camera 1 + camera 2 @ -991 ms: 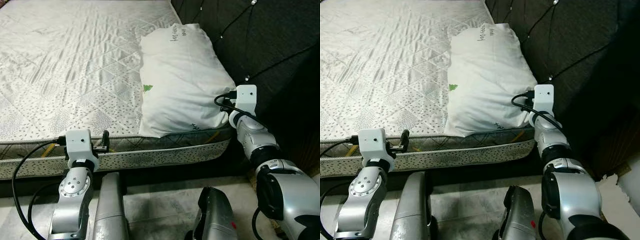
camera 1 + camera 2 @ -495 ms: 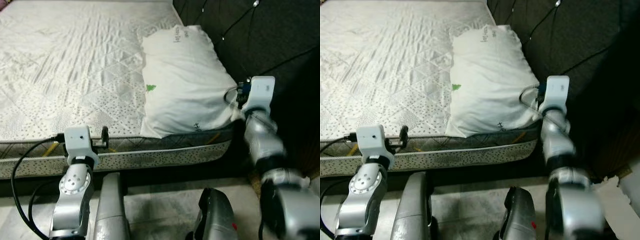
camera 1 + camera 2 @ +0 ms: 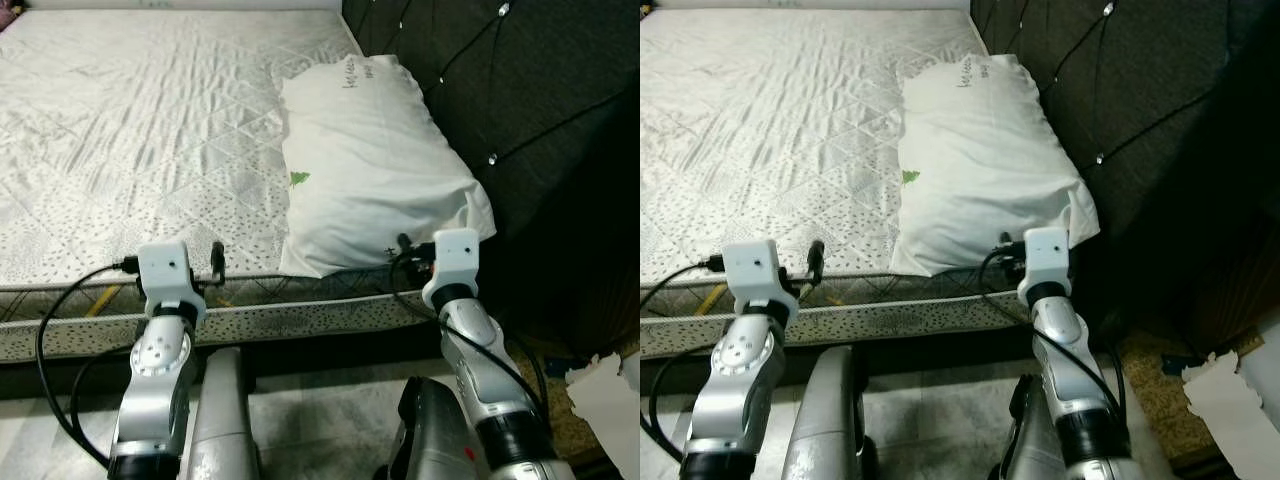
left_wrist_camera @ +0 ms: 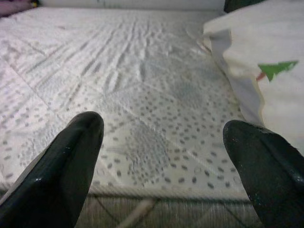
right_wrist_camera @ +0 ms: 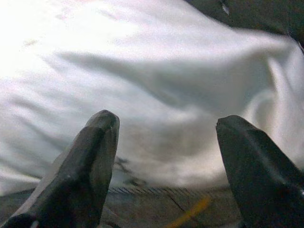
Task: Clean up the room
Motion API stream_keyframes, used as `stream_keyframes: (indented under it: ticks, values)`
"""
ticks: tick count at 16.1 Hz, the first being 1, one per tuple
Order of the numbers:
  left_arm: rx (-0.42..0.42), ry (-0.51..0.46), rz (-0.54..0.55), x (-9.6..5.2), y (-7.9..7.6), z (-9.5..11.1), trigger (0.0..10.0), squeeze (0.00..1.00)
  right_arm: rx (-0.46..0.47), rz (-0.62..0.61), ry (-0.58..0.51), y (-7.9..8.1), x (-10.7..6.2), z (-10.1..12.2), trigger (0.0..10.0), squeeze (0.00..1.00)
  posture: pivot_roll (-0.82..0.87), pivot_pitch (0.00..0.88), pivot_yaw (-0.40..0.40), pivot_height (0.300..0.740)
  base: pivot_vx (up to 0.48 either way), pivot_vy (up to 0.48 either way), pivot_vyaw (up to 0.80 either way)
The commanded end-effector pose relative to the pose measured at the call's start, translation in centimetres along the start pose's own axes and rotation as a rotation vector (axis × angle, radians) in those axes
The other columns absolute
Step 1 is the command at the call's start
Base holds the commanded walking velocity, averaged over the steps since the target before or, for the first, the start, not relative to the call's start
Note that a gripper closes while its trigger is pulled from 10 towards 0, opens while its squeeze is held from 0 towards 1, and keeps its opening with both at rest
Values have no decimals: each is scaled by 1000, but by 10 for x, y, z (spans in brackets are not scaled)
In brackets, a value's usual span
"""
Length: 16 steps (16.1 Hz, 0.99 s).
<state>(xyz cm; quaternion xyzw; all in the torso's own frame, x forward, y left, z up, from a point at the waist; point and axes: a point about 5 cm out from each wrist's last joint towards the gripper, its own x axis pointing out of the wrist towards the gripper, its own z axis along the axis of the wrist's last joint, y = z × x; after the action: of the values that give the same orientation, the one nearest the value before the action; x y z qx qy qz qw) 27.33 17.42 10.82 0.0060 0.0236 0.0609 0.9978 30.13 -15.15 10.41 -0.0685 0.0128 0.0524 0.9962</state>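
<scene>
Change: right gripper (image 5: 164, 156) is now sitting off the pillow's right corner, lower and nearer the bed's front edge than a second ago; the pillow corner is lying free.
Pillow: soft white rectangular pillow (image 3: 375, 165) is lying on the grey-patterned quilted mattress (image 3: 150, 150), its long axis running from the front edge toward the far end, its right side touching the dark tufted headboard (image 3: 520, 110).
Right gripper: its black fingers (image 5: 90, 161) are standing wide apart, holding nothing, pointing at the pillow's near short end just above the mattress edge.
Left gripper: left gripper (image 4: 164, 166) is hovering at the front edge of the mattress, fingers (image 4: 61, 166) spread open and empty, pointing across the bed.
Open room: mattress left of the pillow is lying bare; the pillow's near end is reaching the front edge.
Floor: crumpled white paper (image 3: 605, 395) is lying by the headboard's base.
</scene>
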Motion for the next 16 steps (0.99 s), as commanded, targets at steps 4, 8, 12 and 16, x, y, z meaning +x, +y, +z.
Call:
stream_keyframes:
  ticks: [4, 8, 12, 16]
  values:
    - [-5, -77, -6, 17, -1, 13, 10000, 0, 30, 136, -108, 15, 2, 29, 10000, 1000, 51, 0, 19, 527, 0, 0, 0]
    - [-37, -140, 38, 23, 5, 23, 10000, 0, 171, 83, -131, 30, 12, 31, 10000, 1000, 65, 0, 29, 527, 0, 0, 0]
    - [-62, -138, 39, 23, 3, 20, 10000, 0, 213, 61, -149, 24, 17, 34, 10000, 0, 68, 0, 12, 527, 0, 0, 0]
    - [-91, -128, 32, 17, 2, 18, 10000, 0, 249, 35, -180, 24, 23, 48, 10000, 0, 74, 0, 5, 548, 0, 0, -345]
